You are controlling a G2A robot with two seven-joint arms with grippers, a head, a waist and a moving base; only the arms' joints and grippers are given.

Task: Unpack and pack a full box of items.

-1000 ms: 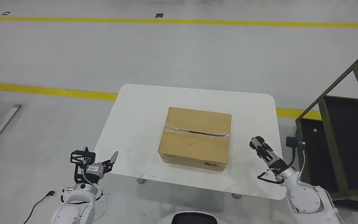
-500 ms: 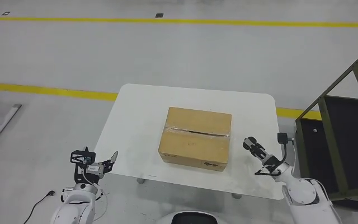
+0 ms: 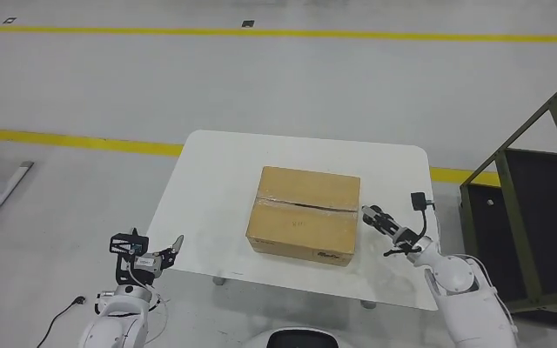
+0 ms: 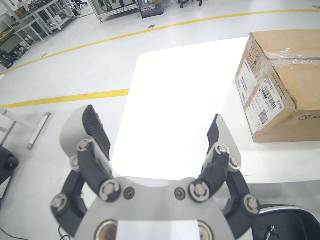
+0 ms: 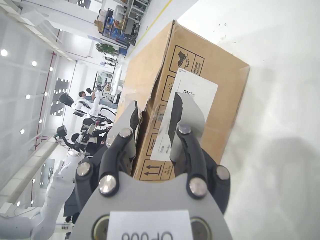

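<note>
The taped box (image 3: 305,215) sits mid-worktop (image 3: 218,165). The right hand (image 5: 156,102), fingers partly apart, brackets its end edge; the left hand (image 4: 151,118) (wide open) hangs by the near corner. Unpacking looks barely begun: the tape seam likely needs breaking next.

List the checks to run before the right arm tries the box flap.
1. The box sits flat on the table, well inside its edges: ok.
2. The tape on the top seam is cut through: cannot tell.
3. The right gripper is open, at the box's end by the top edge: ok.
4. The right gripper is touching the box: cannot tell.
5. The left gripper is open, apart from the box, by the table's near corner: ok.
</note>
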